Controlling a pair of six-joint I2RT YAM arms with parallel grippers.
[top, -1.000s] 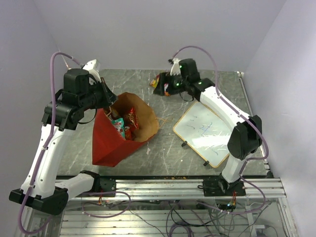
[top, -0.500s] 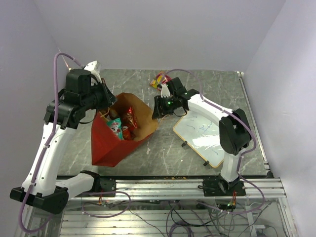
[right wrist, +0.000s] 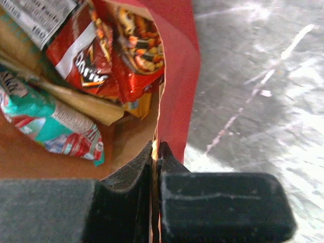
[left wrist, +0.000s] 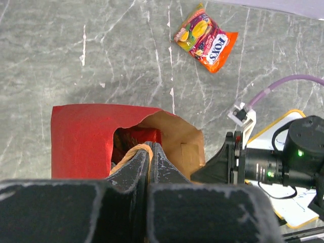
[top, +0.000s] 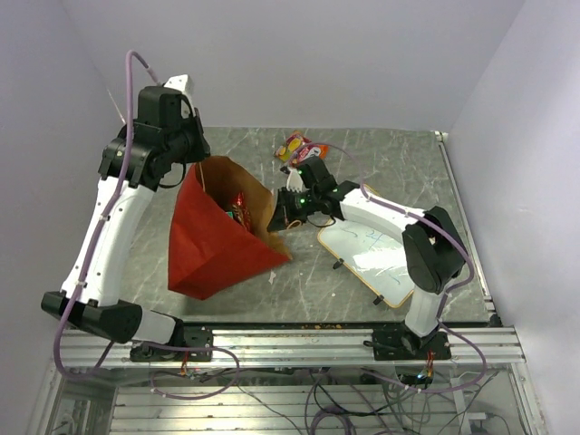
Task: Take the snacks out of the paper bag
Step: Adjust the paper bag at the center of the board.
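Note:
The paper bag (top: 213, 249), red outside and brown inside, stands tilted at the table's left centre with its mouth toward the right. My left gripper (left wrist: 150, 147) is shut on its string handle (left wrist: 132, 153) and holds it up at the far left corner (top: 197, 165). My right gripper (right wrist: 155, 148) is shut on the bag's right rim (top: 279, 217). Inside the bag lie red snacks (right wrist: 104, 48), a teal packet (right wrist: 48, 126) and a yellow one (right wrist: 140, 105). One orange Fox's packet (left wrist: 206, 38) lies on the table behind the bag (top: 294, 147).
A white whiteboard (top: 370, 246) lies flat to the right of the bag, under my right forearm. The grey marble table (top: 408, 168) is walled at the back and both sides. A metal rail (top: 299, 340) runs along the near edge.
My right gripper moved from the far packet down to the bag's right rim and shut on it. My left arm pulled the handle toward the back of the table.

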